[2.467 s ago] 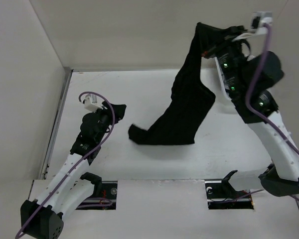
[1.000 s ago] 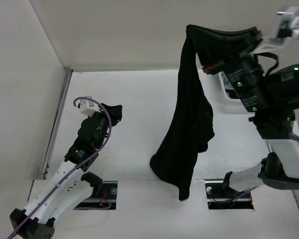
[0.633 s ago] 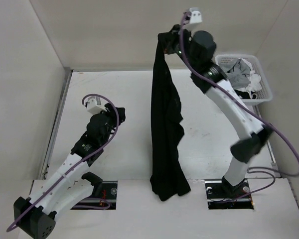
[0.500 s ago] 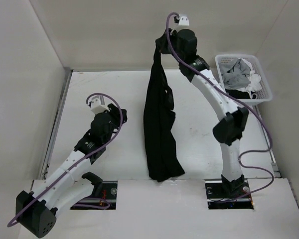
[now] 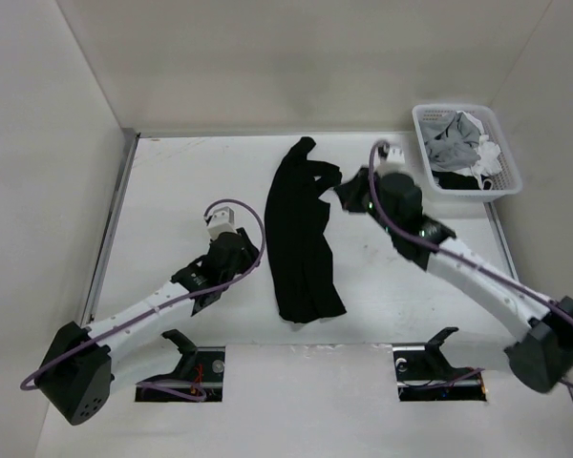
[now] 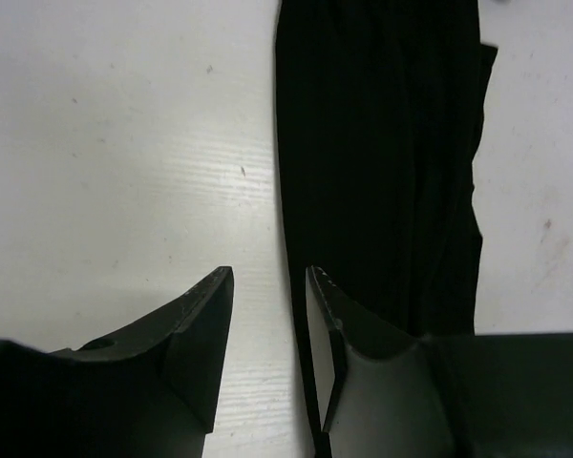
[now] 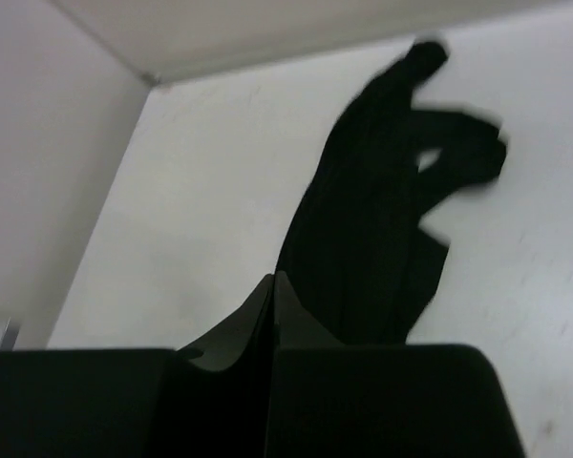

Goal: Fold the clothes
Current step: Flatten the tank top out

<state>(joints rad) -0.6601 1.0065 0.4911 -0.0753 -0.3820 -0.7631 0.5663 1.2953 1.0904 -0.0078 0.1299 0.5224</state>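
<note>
The clothes [image 5: 301, 229] lie on the worktop [image 5: 186, 181] as one long, bunched black strip. It runs from near the middle of the far edge back toward the near edge, and stops short of it. The far end is narrow and loops out to the right in a strap-like curl. The near end is broader and rumpled.

The left gripper [image 5: 248, 254] sits low over the worktop, just beside the strip's left edge, toward its near half. In the left wrist view its fingers [image 6: 210, 305] stand apart with bare worktop between them. The garment's edge [image 6: 382, 143] runs right alongside the finger nearer the cloth.

The right gripper [image 5: 346, 191] is at the strip's right side, by the looped far end. In the right wrist view its fingers [image 7: 272, 296] are pressed together, and the dark fabric [image 7: 382, 219] spreads out beyond the tips. That view is blurred, so whether any cloth is pinched between them cannot be told.

In the far right corner stands a white lattice basket [image 5: 477, 192] holding a grey garment [image 5: 449, 143] and a white garment [image 5: 484, 150]. The basket is well apart from the black strip.
</note>
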